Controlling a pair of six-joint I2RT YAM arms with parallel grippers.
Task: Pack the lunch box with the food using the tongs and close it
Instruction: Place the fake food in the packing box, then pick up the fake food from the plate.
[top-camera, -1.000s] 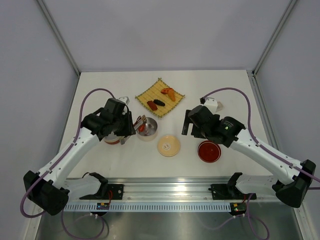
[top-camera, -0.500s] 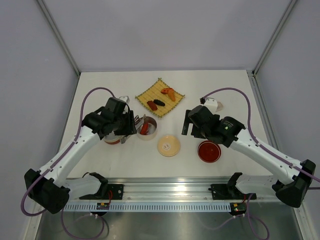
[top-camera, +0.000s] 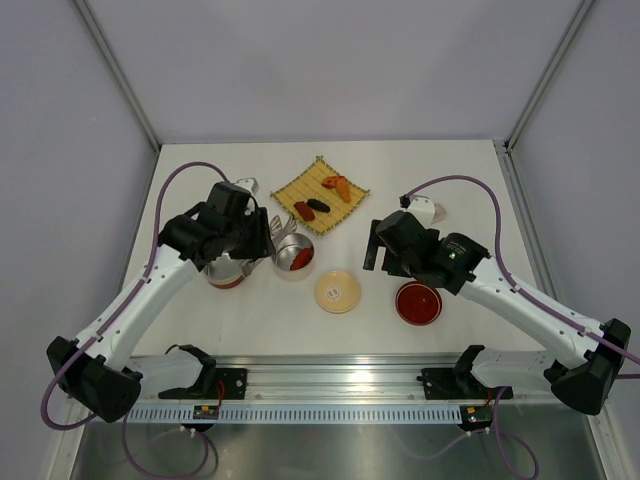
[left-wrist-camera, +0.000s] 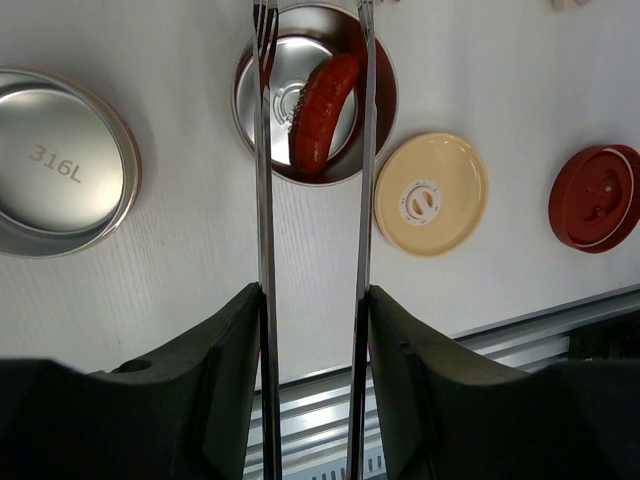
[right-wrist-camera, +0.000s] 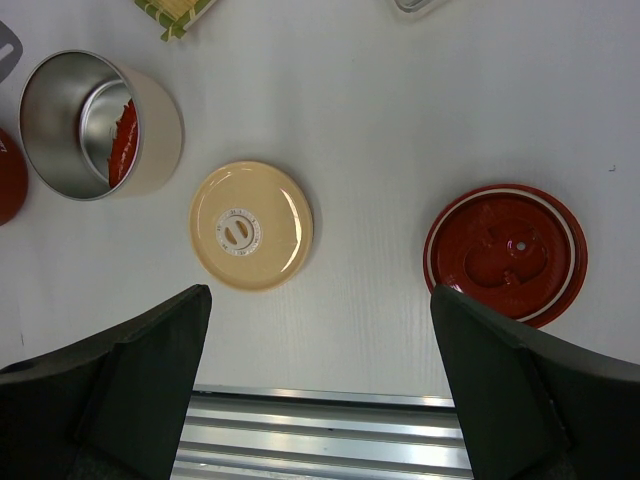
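Note:
The lunch box stands open, and one red sausage of the food lies in it. My left gripper is part open, holding the tongs, whose two arms stand spread above the tin, one on each side of the sausage. In the top view the left gripper is just left of the lunch box. Its cream lid lies flat on the table in front. More food lies on the yellow mat: an orange piece, a dark one, a red-brown one. My right gripper hangs open and empty.
A red-brown tin stands under my left arm, seen from inside as a steel tin. A red lid lies under my right arm. A translucent case sits behind the right gripper. The metal rail runs along the near edge.
The tongs have spread apart and let go of the red sausage, which now lies in the lunch box. My left gripper has drawn back a little. The right arm has not moved.

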